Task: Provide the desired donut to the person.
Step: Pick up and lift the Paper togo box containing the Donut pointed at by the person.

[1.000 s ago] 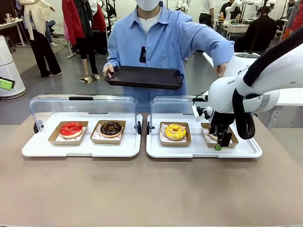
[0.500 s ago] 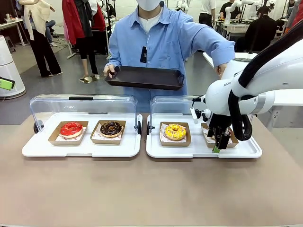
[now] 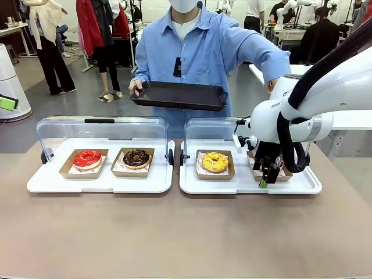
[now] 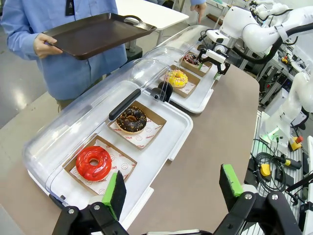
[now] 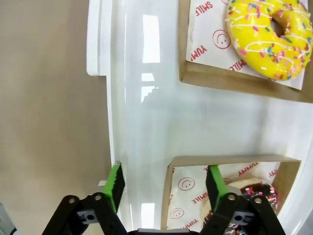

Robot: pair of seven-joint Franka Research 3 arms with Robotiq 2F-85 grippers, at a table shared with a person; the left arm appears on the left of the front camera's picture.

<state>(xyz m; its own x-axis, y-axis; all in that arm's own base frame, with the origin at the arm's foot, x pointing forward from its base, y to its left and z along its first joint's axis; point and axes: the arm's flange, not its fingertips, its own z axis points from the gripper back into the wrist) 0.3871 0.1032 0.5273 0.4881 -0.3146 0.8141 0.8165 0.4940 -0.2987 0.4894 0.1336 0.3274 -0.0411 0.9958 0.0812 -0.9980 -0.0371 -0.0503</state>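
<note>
— What is seen at the left of the front view?
— A red-glazed ring donut [image 3: 87, 158] and a dark chocolate ring donut [image 3: 136, 157] are set side by side, each in a brown card carton, on a white plastic tray [image 3: 40, 185] under a raised clear domed lid [image 3: 99, 127].

— And the left gripper [image 4: 171, 174]?
— In its own view it is held above the brown table [image 4: 215, 127], beside that tray, its green pads spread wide with nothing between them.

— What is found at the upper middle?
— The person [image 3: 197, 52] is stood at the far side, and a dark brown rectangular serving tray [image 3: 179, 95] is held level over the lids.

— And to the right?
— A yellow-iced sprinkled donut [image 3: 215, 161] is laid in the left carton of a second white tray [image 3: 192, 187]. A dark-iced sprinkled donut [image 5: 254, 193] is laid in the right-hand brown carton [image 5: 225, 160].

— How is the right gripper [image 3: 266, 177] set?
— It is lowered at that carton with fingers spread: one pad [image 5: 116, 186] is over the white tray and the other over the carton's paper, with the carton's wall between them. No pinch is seen.
</note>
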